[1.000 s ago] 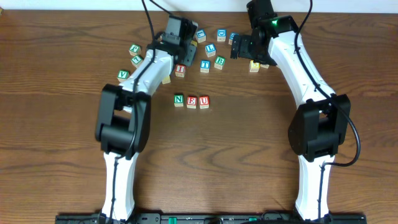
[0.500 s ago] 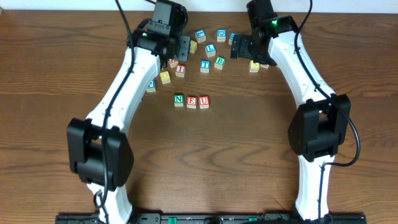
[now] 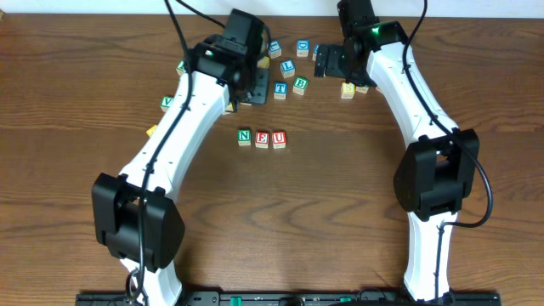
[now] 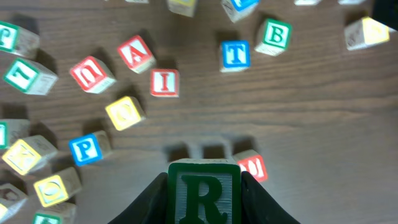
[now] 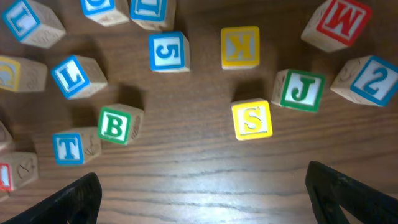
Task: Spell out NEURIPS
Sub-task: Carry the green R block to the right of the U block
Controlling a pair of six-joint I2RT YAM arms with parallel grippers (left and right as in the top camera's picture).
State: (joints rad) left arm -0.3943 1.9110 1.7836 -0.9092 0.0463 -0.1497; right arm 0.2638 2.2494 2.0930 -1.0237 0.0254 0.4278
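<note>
Many lettered cubes (image 3: pixel 262 138) on a dark wood-grain table (image 3: pixel 340 212)

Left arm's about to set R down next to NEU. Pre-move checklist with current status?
1. green R cube clamped in left claw, letter facing up: ok.
2. N cube, E cube, U cube in order, in line: ok.
3. table bare just right of U: ok.
4. right claw open, over the far pile by the yellow S cube, away from the row: ok.
5. R turned like the row's letters: cannot tell.
6. red I cube, blue P cube lying free: ok.
</note>
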